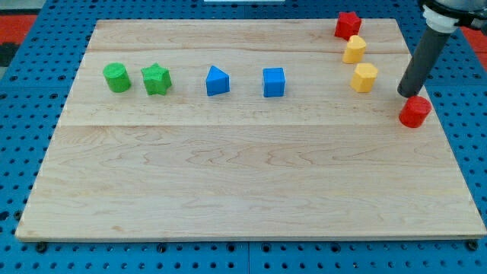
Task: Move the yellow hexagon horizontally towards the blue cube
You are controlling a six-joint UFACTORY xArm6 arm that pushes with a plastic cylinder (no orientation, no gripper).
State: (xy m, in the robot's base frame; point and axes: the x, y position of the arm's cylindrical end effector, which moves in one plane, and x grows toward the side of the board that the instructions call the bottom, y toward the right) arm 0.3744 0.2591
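Note:
The yellow hexagon [364,77] lies at the view's right, level with the blue cube [274,82] near the board's middle top. A second yellow block [354,49] sits just above the hexagon. My tip [405,94] is to the right of the yellow hexagon, a short gap away, and just above-left of the red cylinder [415,112], close to it. The dark rod rises from the tip toward the view's top right.
A red block [348,25] sits at the top right near the board edge. A blue triangular block [217,81], a green star [156,79] and a green cylinder [117,78] stand in a row to the left of the blue cube. The wooden board [243,183] lies on a blue pegboard.

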